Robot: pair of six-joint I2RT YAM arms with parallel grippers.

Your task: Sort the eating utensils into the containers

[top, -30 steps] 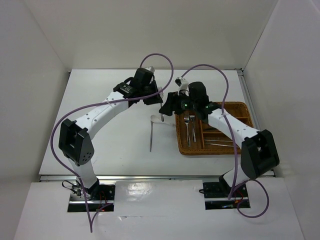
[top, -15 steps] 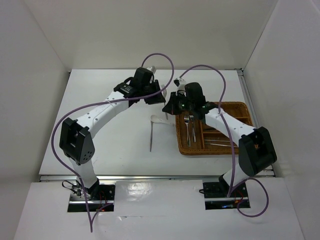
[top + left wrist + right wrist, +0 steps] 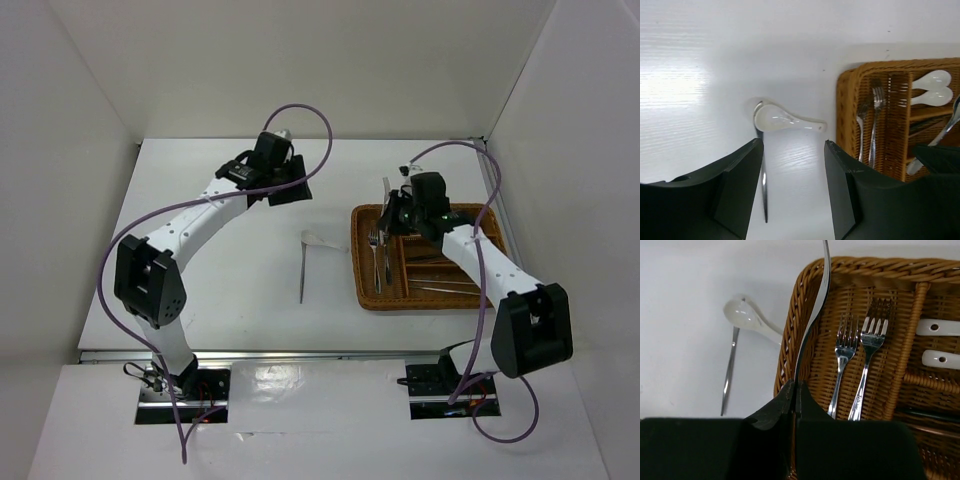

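My right gripper (image 3: 796,385) is shut on a slim silver utensil (image 3: 814,310), seen edge-on and rising from the jaws. It hangs over the left rim of the woven tray (image 3: 880,267). In the long left container lie two forks (image 3: 845,352); white ceramic spoons (image 3: 940,327) lie in a compartment to the right. My left gripper (image 3: 792,145) is open and holds nothing, above a white ceramic spoon (image 3: 785,120) that lies on a slim metal utensil (image 3: 762,180) on the table. From above, the right gripper (image 3: 390,213) is over the tray (image 3: 420,303), and the left gripper (image 3: 288,190) is further left.
The white table ends at walls on the far side and on both sides. The tray sits near the right wall. Purple cables loop over both arms. More metal pieces (image 3: 440,285) lie in the tray's right compartments.
The two grippers were close together left of the tray. The left one opened and drew back left; the right one shut on the silver utensil and carried it right, over the tray.
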